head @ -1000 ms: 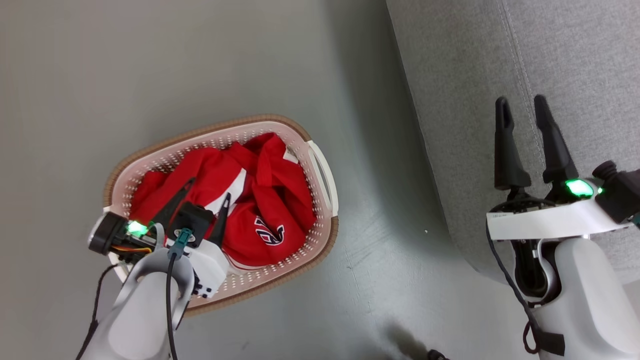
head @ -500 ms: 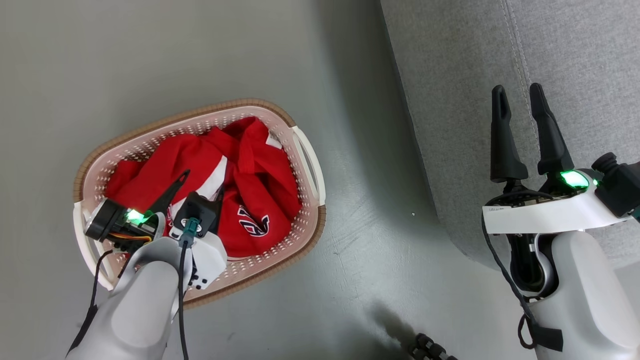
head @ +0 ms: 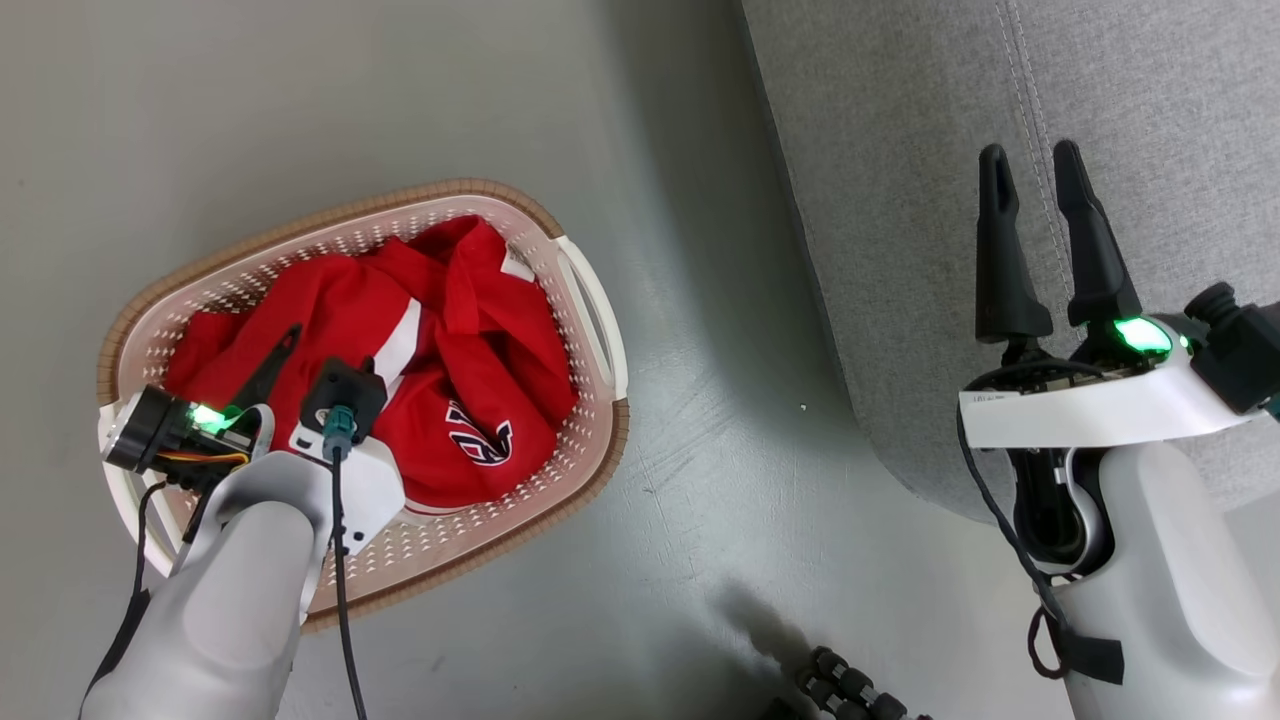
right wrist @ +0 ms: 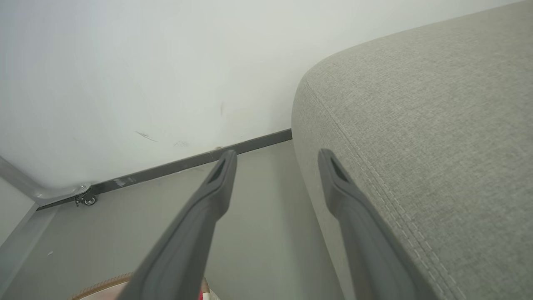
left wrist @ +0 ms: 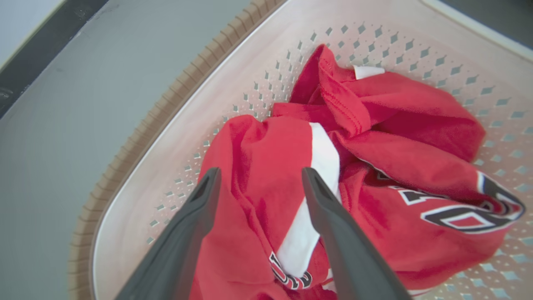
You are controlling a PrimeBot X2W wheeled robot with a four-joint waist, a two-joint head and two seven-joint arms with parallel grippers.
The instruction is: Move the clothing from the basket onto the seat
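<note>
The basket (head: pixel 592 462), cream-white with a brown rim, stands on the grey floor at the left. Crumpled red clothing (head: pixel 480 340) with white stripes and lettering lies in it. My left gripper (head: pixel 330 348) is down over the basket's near end and open. In the left wrist view the left gripper (left wrist: pixel 260 173) straddles a red-and-white fold of the clothing (left wrist: pixel 408 166) inside the basket (left wrist: pixel 166 146), without pinching it. My right gripper (head: pixel 1030 155) hangs open and empty over the edge of the light grey seat (head: pixel 900 150). The right wrist view shows the right gripper (right wrist: pixel 277 155) beside the seat (right wrist: pixel 437 125).
Grey floor separates the basket from the seat. A white wall with a dark baseboard (right wrist: pixel 187 162) and a small caster wheel (right wrist: pixel 88 200) lies beyond. A black ribbed object (head: pixel 850 690) sits at the head view's bottom edge. A sliver of basket rim (right wrist: pixel 104 287) shows below the right gripper.
The head camera has shifted, sliding basket and seat left and up in the picture. My left gripper has sunk closer to the clothing. Both grippers stay open.
</note>
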